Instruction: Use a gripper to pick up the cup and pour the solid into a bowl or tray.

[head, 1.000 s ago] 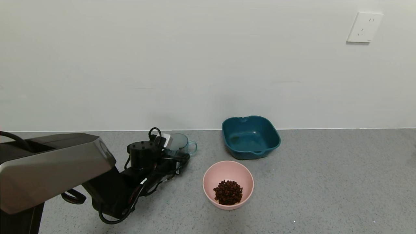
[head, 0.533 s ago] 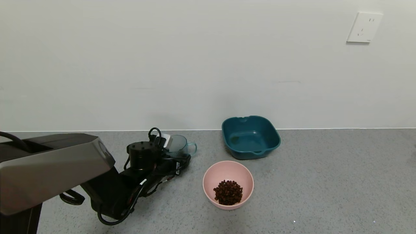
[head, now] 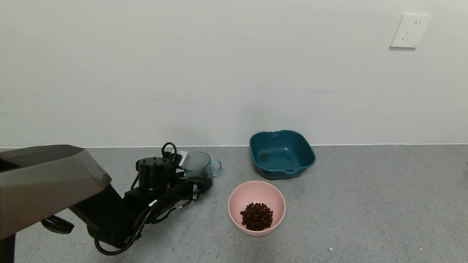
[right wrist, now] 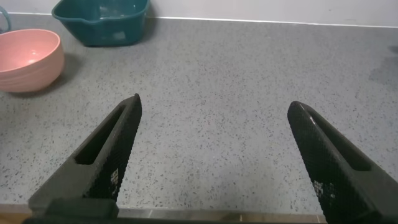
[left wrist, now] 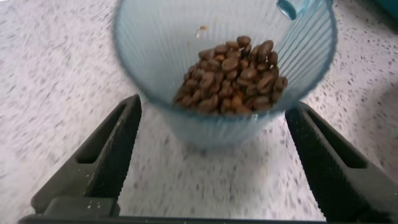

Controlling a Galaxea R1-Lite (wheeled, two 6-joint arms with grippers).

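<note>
The translucent blue-green ribbed cup [head: 202, 163] stands upright on the grey counter near the wall, handle toward the right. In the left wrist view the cup [left wrist: 224, 68] holds brown bean-like pieces [left wrist: 233, 74]. My left gripper [head: 193, 176] is open just in front of the cup; in its wrist view the gripper [left wrist: 214, 106] has a fingertip on each side of the cup's near wall, not touching it. The pale pink bowl [head: 241, 197] holds a pile of dark reddish-brown solid [head: 256, 216]. My right gripper [right wrist: 214, 103] is open and empty over bare counter, out of the head view.
A dark teal squarish tray [head: 281, 153] stands behind the bowl by the wall; it also shows in the right wrist view [right wrist: 102, 22] beside the pink bowl [right wrist: 28, 59]. A wall socket [head: 410, 31] is at the upper right.
My left arm has shifted a little to the left, its gripper still at the cup. The cup, bowl and tray have not moved.
</note>
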